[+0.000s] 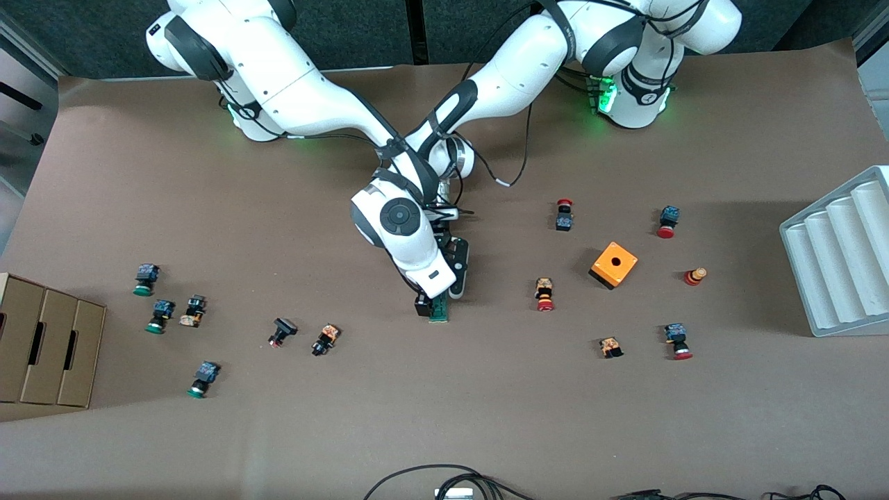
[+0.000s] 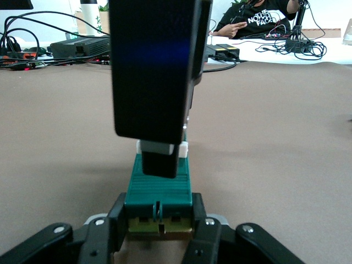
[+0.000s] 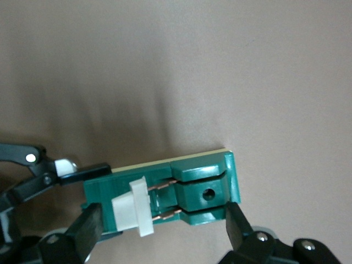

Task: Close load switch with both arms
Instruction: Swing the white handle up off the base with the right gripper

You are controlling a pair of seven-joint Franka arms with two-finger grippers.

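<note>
Load switch (image 2: 159,190) clamped btwn left gripper (image 2: 159,234) jaws.

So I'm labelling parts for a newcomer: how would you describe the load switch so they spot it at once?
Look to the middle of the brown table, where the two white arms meet. Under them lies the load switch, clamped at one end by the left gripper, with the right gripper over it. Unlike the stubby red- and green-capped push-buttons around, it is a long, narrow dark-green block with a white lever.
</note>
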